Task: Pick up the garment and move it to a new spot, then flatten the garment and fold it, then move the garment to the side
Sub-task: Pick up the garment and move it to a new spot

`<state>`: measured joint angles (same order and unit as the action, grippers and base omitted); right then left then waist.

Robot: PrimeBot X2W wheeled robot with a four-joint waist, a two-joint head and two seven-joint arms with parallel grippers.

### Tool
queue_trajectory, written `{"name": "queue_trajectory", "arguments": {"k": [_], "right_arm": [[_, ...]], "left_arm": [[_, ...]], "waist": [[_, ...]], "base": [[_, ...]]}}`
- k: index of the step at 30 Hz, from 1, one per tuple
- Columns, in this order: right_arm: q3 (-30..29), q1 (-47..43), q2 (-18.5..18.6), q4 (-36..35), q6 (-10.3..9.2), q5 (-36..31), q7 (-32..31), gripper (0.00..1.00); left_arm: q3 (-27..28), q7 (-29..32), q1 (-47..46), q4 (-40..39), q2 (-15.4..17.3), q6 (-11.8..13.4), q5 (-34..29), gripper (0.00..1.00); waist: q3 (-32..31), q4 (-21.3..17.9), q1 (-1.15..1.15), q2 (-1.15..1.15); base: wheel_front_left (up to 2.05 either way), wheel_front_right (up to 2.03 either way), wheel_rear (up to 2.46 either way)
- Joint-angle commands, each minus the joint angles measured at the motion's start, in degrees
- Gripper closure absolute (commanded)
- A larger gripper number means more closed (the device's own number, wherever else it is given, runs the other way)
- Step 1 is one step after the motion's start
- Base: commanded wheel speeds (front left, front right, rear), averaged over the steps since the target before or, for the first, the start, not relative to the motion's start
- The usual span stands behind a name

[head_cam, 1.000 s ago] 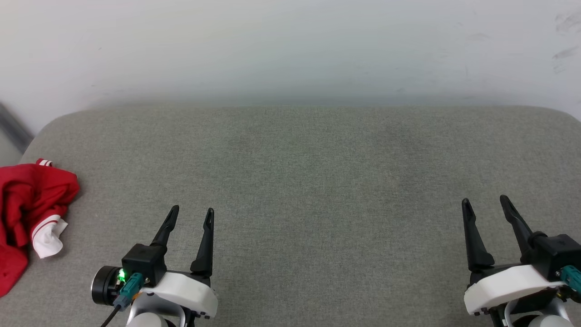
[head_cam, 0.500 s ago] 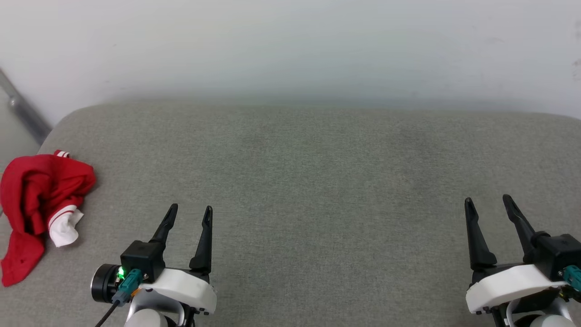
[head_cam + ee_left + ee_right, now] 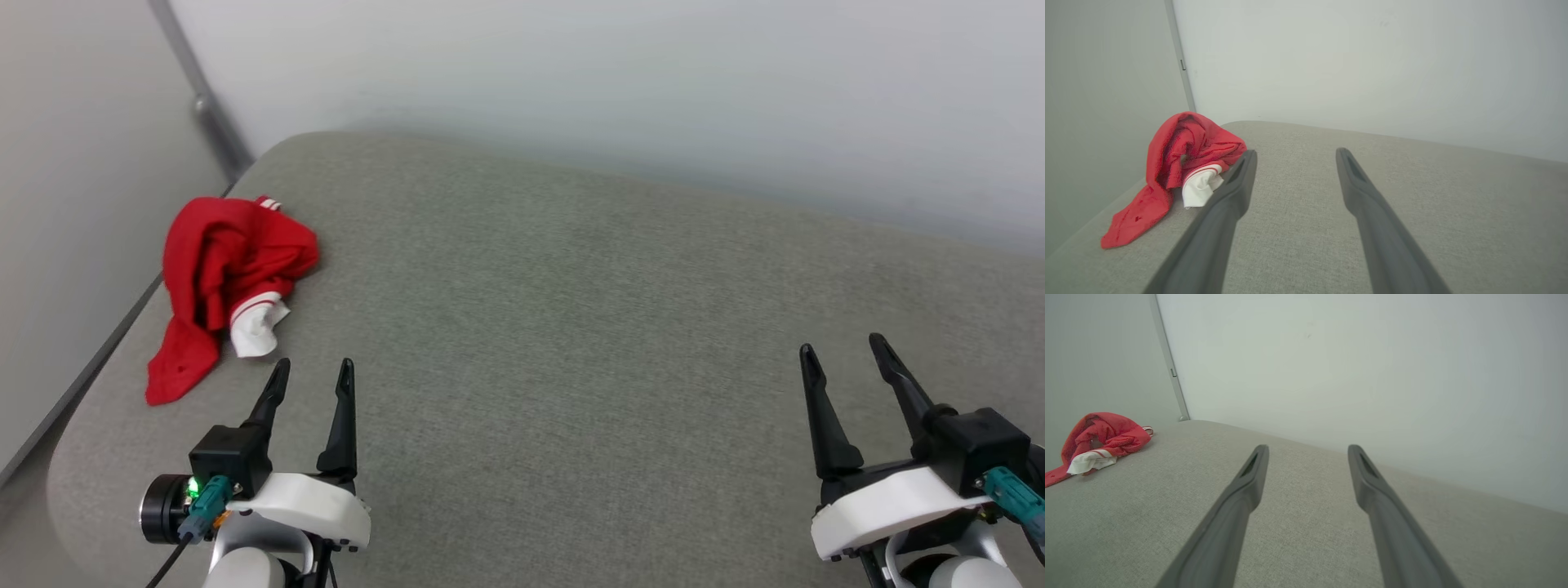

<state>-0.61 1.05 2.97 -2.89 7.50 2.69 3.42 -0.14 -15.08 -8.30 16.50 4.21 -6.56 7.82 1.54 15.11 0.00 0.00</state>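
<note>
The garment (image 3: 220,278) lies crumpled in a red heap near the left edge of the grey padded surface (image 3: 571,327), one white sleeve with red stripes poking out at its near side. My left gripper (image 3: 314,376) is open and empty, its tips just short of that sleeve and slightly to its right. The left wrist view has the garment (image 3: 1180,163) ahead and to the left of the left gripper (image 3: 1294,154). My right gripper (image 3: 841,347) is open and empty, far off at the lower right. From the right wrist, the garment (image 3: 1102,443) sits far left of the right gripper (image 3: 1308,449).
A pale wall (image 3: 653,82) runs behind the grey surface. At the left a second wall meets it at a corner with a grey metal strip (image 3: 204,106). The surface's left edge (image 3: 98,367) drops off just beyond the garment.
The head camera has turned left, so the garment and the wall corner now sit further into the picture. Both grippers stay open and have moved and turned with the camera.
</note>
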Motion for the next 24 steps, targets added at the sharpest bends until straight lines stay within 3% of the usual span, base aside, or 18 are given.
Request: {"name": "queue_trajectory", "arguments": {"k": [1, 12, 24], "right_arm": [[0.3, 0.4, -0.2, -0.4, -0.02, -0.2, -0.2, 0.00], [2.1, 0.4, -0.1, -1.3, -0.03, -0.4, -1.2, 0.00], [2.5, 0.3, -0.1, -1.9, -0.03, -0.1, -1.3, 0.00]], "left_arm": [[0.2, -0.1, -0.1, 0.0, -0.1, 0.1, 0.2, 0.00], [3.1, -0.1, 0.4, -1.1, -0.4, 0.2, 0.5, 0.00], [4.0, -0.1, 0.2, -1.1, -0.6, -0.1, -0.2, 0.00]], "waist": [[0.6, 3.9, 0.00, 0.00], [1.4, 12.2, 0.00, 0.00], [1.6, 13.8, 0.00, 0.00]], "base": [[0.00, 0.00, 0.00], [0.00, 0.00, 0.00], [0.00, 0.00, 0.00]]}}
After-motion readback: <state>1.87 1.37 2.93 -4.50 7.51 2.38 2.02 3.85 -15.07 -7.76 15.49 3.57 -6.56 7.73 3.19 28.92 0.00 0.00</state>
